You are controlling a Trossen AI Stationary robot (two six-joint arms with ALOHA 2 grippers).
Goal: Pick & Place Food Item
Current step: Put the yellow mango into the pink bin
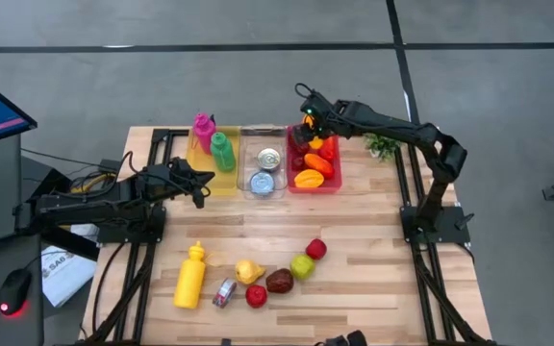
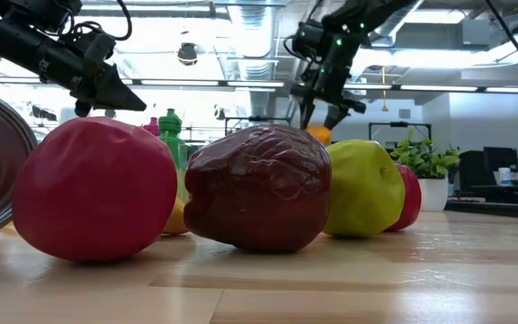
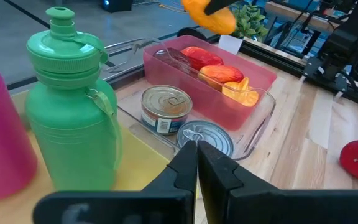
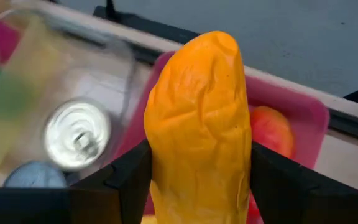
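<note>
Now: right gripper (image 4: 197, 180) clamped on orange food item (image 4: 199, 124), above pink bin (image 1: 333, 183), 1 o'clock on bench (image 1: 373, 279). Likely light, smooth, slippery; hold mid-body. Left gripper (image 3: 196, 163) closed, empty.

A long, wrinkled orange-yellow food piece of glossy plastic (image 4: 199, 124) stands upright between the right gripper's (image 4: 199, 177) two dark fingers (image 4: 124, 177), which press against its two sides low down. Behind it lies a pink translucent plastic bin (image 4: 303, 112), with a rounded red-orange food item (image 4: 272, 130) inside against its far wall. Just beside the pink bin sits a clear plastic bin (image 4: 114, 62) holding a silver metal can (image 4: 78, 135) seen lid-on, and a second, bluish-grey can top (image 4: 35, 176) nearer the camera. Beyond the bins' far edges run a dark frame rail (image 4: 148, 28) and grey floor (image 4: 303, 37).
</note>
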